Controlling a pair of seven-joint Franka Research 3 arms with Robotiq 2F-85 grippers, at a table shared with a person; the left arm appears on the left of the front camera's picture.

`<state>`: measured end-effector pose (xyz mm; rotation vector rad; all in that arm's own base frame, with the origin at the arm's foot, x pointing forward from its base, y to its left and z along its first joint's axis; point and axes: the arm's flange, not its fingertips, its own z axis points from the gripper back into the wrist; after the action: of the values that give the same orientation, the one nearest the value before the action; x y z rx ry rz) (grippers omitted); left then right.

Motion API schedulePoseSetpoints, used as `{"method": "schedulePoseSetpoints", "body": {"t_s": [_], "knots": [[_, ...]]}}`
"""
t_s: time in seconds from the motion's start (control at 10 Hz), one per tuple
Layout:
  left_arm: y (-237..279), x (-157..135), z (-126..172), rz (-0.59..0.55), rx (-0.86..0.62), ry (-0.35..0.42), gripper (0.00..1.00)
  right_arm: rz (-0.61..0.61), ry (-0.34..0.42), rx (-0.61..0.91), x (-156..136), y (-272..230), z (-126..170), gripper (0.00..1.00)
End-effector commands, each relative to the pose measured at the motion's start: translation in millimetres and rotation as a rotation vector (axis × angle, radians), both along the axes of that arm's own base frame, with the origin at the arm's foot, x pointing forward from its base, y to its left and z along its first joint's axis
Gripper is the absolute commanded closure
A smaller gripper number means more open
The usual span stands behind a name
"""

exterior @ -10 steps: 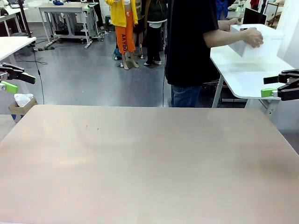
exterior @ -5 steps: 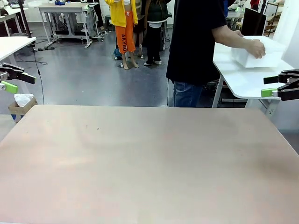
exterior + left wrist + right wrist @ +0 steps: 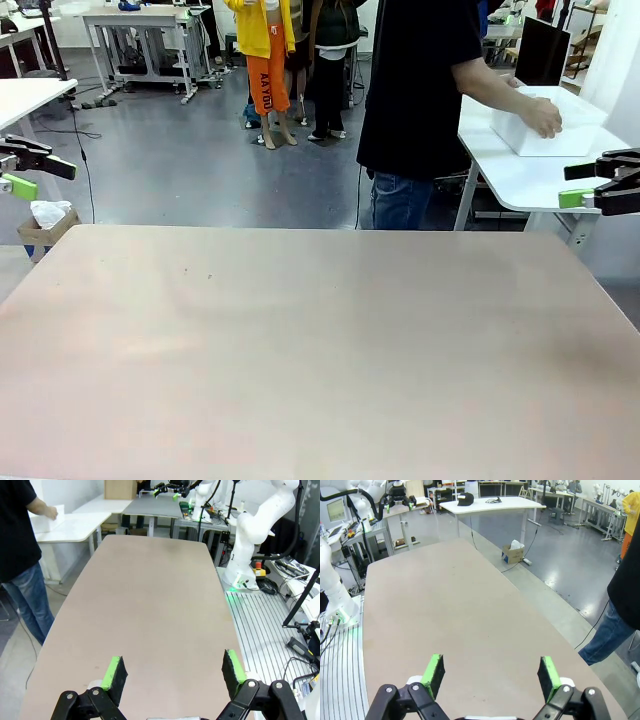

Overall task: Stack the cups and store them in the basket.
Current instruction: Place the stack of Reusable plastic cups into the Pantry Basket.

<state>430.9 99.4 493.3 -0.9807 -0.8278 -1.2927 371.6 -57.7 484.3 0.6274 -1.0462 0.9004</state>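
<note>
White basket (image 3: 545, 125) under person's hand (image 3: 545, 118), side table; contents unseen; both end effectors spread.

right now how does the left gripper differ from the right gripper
In the front view, the left gripper sits at the picture's left edge, before bare floor; the right gripper sits at the right edge, before a white side table where a person's hand rests on the basket. Both are open, holding nothing, beside the brown table.

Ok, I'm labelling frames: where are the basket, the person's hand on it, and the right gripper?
basket (image 3: 562, 140), front view, its near white wall.
person's hand (image 3: 545, 116), front view, back of hand.
right gripper (image 3: 490, 675), right wrist view, between its open fingertips.
</note>
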Motion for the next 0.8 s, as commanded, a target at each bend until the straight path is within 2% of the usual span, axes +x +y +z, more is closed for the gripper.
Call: {"method": "schedulePoseSetpoints", "body": {"t_s": [0.0,0.7], "knots": [[-2.1,-2.2,1.8,0.004,-0.004,-0.003,0.00,-0.001,-0.023,0.019,4.5,1.0,0.0,0.00],[-2.1,-2.2,1.8,0.004,-0.004,-0.003,0.00,-0.001,-0.023,0.019,4.5,1.0,0.0,0.00]]}}
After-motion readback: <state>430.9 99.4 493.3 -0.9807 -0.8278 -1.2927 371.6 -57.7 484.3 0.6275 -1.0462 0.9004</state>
